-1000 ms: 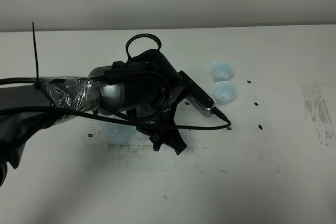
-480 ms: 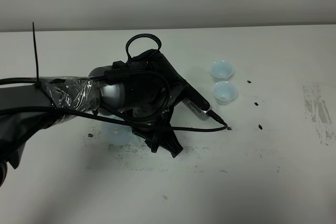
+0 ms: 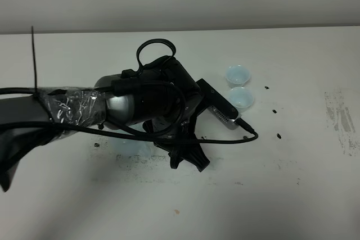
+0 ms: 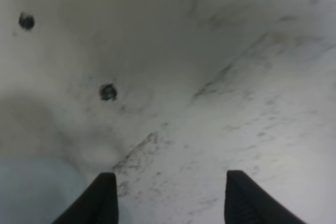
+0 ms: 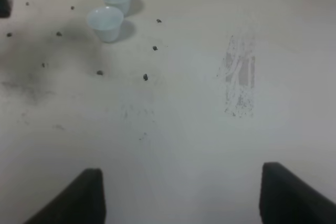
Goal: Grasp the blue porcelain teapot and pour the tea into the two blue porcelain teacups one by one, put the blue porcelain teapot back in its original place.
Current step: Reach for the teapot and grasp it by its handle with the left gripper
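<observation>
On the white table (image 3: 292, 184), beneath the black left arm (image 3: 140, 102): pale sky-blue glossy porcelain teapot (image 3: 128, 146), mostly hidden. Two small pale-blue porcelain teacups (image 3: 237, 74) stand close together. Left fingers (image 4: 102, 203) spread, empty; right fingers (image 5: 81, 198) wide, empty.

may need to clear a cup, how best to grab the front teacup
Probably from above: pinch the front teacup by its flared rim, near side. It has no handle, stands upright, and the other teacup sits close behind it.

My left gripper (image 4: 171, 182) was black, my arm (image 3: 121, 104) silver-grey. The teacups (image 3: 237, 75) (image 3: 241, 99) and teapot (image 3: 126, 145) were pale blue (plain and glossy); the white table (image 3: 292, 161) wore grey scuffs and dark specks.
</observation>
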`<action>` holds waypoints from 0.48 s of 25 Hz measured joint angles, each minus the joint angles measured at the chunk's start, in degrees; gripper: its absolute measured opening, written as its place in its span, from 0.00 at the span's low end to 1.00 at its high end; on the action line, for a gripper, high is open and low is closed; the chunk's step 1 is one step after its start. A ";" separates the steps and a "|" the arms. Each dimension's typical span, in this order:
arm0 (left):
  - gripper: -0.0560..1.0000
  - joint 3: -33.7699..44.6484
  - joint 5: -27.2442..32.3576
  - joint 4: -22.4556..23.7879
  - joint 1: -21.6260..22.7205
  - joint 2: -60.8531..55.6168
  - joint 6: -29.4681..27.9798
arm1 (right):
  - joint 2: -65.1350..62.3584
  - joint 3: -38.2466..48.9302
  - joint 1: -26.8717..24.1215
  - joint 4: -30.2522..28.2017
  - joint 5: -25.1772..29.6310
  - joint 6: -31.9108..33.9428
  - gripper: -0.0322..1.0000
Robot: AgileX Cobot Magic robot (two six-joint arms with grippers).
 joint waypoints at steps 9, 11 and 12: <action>0.47 15.50 -20.90 -1.63 -0.79 -8.37 0.00 | 0.00 0.00 0.00 0.00 -0.06 0.00 0.60; 0.47 16.58 -24.48 -0.77 -0.79 -7.83 0.00 | 0.00 0.00 0.00 0.00 -0.06 0.00 0.60; 0.47 16.64 -25.88 -0.20 -0.73 -7.38 -0.05 | 0.00 0.00 0.00 0.00 -0.06 0.00 0.60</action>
